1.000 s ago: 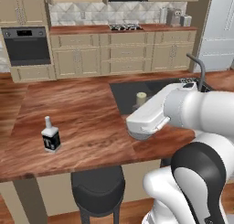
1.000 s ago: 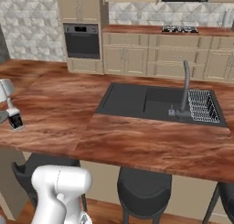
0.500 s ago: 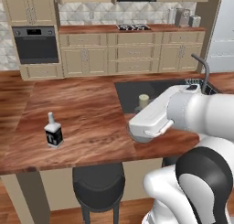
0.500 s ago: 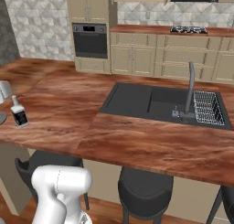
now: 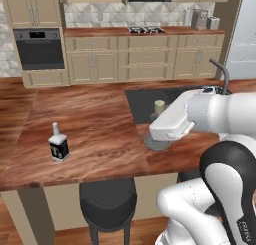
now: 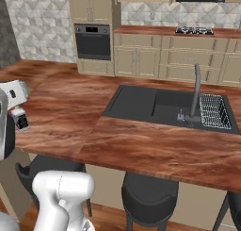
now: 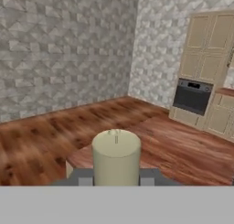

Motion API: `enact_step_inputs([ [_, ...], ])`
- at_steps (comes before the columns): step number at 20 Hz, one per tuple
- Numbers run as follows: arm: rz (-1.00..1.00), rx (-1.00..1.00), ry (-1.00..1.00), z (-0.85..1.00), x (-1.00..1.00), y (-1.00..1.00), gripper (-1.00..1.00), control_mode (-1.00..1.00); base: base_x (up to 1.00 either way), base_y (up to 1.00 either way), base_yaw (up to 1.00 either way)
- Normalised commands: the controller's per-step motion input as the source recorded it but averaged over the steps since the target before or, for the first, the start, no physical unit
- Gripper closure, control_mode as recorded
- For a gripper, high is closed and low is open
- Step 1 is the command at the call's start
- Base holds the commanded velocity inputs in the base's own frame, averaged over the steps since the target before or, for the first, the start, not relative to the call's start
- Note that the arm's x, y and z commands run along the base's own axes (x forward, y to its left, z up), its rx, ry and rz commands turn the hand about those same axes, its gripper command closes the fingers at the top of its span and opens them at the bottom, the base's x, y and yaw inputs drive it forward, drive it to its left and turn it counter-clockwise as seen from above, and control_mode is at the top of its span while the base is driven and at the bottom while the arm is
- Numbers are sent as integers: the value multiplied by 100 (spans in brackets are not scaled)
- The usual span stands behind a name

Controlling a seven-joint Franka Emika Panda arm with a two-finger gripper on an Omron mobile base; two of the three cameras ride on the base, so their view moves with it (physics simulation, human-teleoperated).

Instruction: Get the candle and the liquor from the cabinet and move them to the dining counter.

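My gripper [image 7: 116, 178] is shut on the candle [image 7: 116, 155], a pale cylinder with a short wick standing between the dark fingertips [image 7: 84, 179]. In the left base view the candle's top [image 5: 159, 107] shows behind my white hand, and its round grey holder base [image 5: 157, 142] sits low at the dining counter [image 5: 95, 119] beside the sink; I cannot tell if it touches the wood. The liquor [image 5: 59, 144], a small white bottle with a black label and white cap, stands upright on the counter's left part, well apart from the gripper. It also shows half hidden behind my arm as the liquor [image 6: 21, 122].
A black sink [image 6: 155, 105] with a tall faucet [image 6: 195, 93] and a wire rack [image 6: 212, 111] is set into the island. Dark stools [image 5: 107, 199] [image 6: 149, 190] stand under its near edge. Beyond are beige drawer cabinets, a wall oven [image 5: 40, 49] and a cooktop.
Both base views have slid sideways, so the base has turned slightly to the left. The candle stays in the shut gripper and the liquor stands where it was on the counter.
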Motion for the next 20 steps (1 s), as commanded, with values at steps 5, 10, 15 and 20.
enact_step_inputs([
  [5,29,7,1,-40,77,-47,100,-100,0,0,0],
  [10,27,2,0,-42,52,-19,100,-100,0,0,0],
  [15,18,-1,2,-40,33,2,100,-100,0,0,0],
  [20,14,0,5,-48,51,11,100,-100,0,0,0],
])
